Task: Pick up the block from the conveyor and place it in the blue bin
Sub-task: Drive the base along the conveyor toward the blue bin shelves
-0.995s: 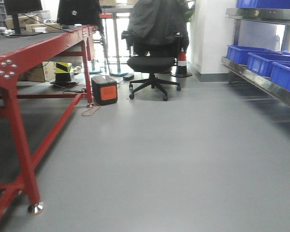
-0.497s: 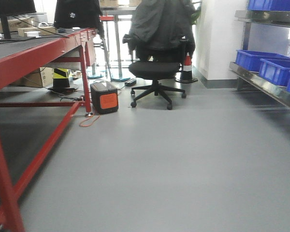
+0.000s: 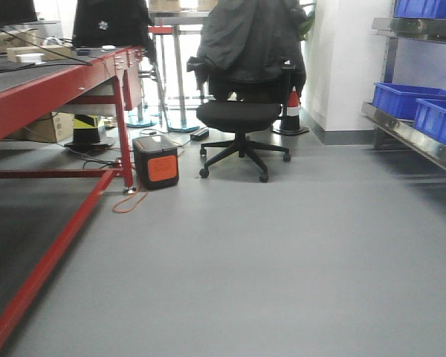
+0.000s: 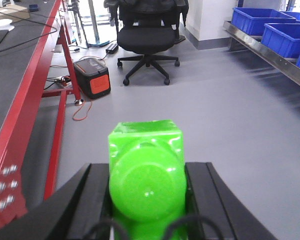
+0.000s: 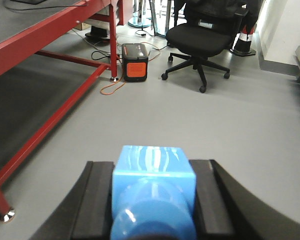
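grey floor open toward 1 o'clock, conveyor at 9, office chair at 12, bin shelf at 3

**Low view along a smooth grey floor**

The conveyor, a dark grey belt on a glossy red frame, runs down the left side. By its far leg a black box with an orange face stands on the floor, with a loose orange cable just in front. A black swivel office chair draped with a dark jacket stands mid-aisle. Blue plastic bins sit on a metal shelf at right.
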Controlling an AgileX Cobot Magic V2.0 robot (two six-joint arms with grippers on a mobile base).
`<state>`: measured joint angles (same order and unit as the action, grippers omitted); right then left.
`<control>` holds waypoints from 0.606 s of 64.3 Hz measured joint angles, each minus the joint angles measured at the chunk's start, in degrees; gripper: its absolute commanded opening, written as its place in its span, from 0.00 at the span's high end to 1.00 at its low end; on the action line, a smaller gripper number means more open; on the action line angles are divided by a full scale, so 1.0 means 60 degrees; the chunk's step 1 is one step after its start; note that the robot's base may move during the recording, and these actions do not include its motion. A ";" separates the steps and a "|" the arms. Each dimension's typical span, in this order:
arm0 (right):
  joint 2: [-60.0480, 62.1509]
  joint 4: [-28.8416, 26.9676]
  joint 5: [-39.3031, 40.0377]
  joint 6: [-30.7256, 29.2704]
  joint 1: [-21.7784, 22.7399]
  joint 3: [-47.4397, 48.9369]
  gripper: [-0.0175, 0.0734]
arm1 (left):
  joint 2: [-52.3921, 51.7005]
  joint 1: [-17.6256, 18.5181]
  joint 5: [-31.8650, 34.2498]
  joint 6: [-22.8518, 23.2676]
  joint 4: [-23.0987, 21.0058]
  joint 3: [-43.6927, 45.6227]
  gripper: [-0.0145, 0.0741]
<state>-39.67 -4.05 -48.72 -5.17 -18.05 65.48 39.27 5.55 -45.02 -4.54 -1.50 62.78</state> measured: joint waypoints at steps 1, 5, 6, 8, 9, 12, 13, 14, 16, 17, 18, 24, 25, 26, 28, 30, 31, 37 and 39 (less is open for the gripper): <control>0.0000 0.0000 0.0000 0.0000 0.0000 0.0000 0.98 | 0.0000 0.0000 0.0000 0.0000 0.0000 0.0000 0.96; 0.0000 0.0000 0.0000 0.0000 0.0000 0.0000 0.98 | 0.0000 0.0000 0.0000 0.0000 0.0000 0.0000 0.96; 0.0000 0.0000 0.0000 0.0000 0.0000 0.0000 0.98 | 0.0000 0.0000 0.0000 0.0000 0.0000 0.0000 0.96; 0.0000 0.0000 0.0000 0.0000 0.0000 0.0000 0.98 | 0.0000 0.0000 0.0000 0.0000 0.0000 0.0000 0.96; 0.0000 0.0000 0.0000 0.0000 0.0000 0.0000 0.98 | 0.0000 0.0000 0.0000 0.0000 0.0000 0.0000 0.96; 0.0000 0.0000 0.0000 0.0000 0.0000 0.0000 0.98 | 0.0000 0.0000 0.0000 0.0000 0.0000 0.0000 0.96; 0.0000 0.0000 0.0000 0.0000 0.0000 0.0000 0.98 | 0.0000 0.0000 0.0000 0.0000 0.0000 0.0000 0.96; 0.0000 0.0000 0.0000 0.0000 0.0000 0.0000 0.98 | 0.0000 0.0000 0.0000 0.0000 0.0000 0.0000 0.96; 0.0000 0.0000 0.0000 0.0000 0.0000 0.0000 0.98 | 0.0000 0.0000 0.0000 0.0000 0.0000 0.0000 0.96; 0.0000 0.0000 0.0000 0.0000 0.0000 0.0000 0.98 | 0.0000 0.0000 0.0000 0.0000 0.0000 0.0000 0.96; 0.0000 0.0000 0.0000 0.0000 0.0000 0.0000 0.98 | 0.0000 0.0000 0.0000 0.0000 0.0000 0.0000 0.96; 0.0000 0.0000 0.0000 0.0000 0.0000 0.0000 0.98 | 0.0000 0.0000 0.0000 0.0000 0.0000 0.0000 0.96; 0.0000 0.0000 0.0000 0.0000 0.0000 0.0000 0.98 | 0.0000 0.0000 0.0000 0.0000 0.0000 0.0000 0.96; 0.0000 0.0000 0.0000 0.0000 0.0000 0.0000 0.98 | 0.0000 0.0000 0.0000 0.0000 0.0000 0.0000 0.96; 0.0000 0.0000 0.0000 0.0000 0.0000 0.0000 0.98 | 0.0000 0.0000 0.0000 0.0000 0.0000 0.0000 0.96; 0.0000 0.0000 0.0000 0.0000 0.0000 0.0000 0.98 | 0.0000 0.0000 0.0000 0.0000 0.0000 0.0000 0.96; 0.0000 0.0000 0.0000 0.0000 0.0000 0.0000 0.98 | 0.0000 0.0000 0.0000 0.0000 0.0000 0.0000 0.96; 0.0000 0.0000 0.0000 0.0000 0.0000 0.0000 0.98 | 0.0000 0.0000 0.0000 0.0000 0.0000 0.0000 0.96; 0.0000 0.0000 0.0000 0.0000 0.0000 0.0000 0.98 | 0.0000 0.0000 0.0000 0.0000 0.0000 0.0000 0.96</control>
<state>-39.67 -4.05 -48.72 -5.17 -18.05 65.48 39.27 5.55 -45.02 -4.54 -1.50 62.78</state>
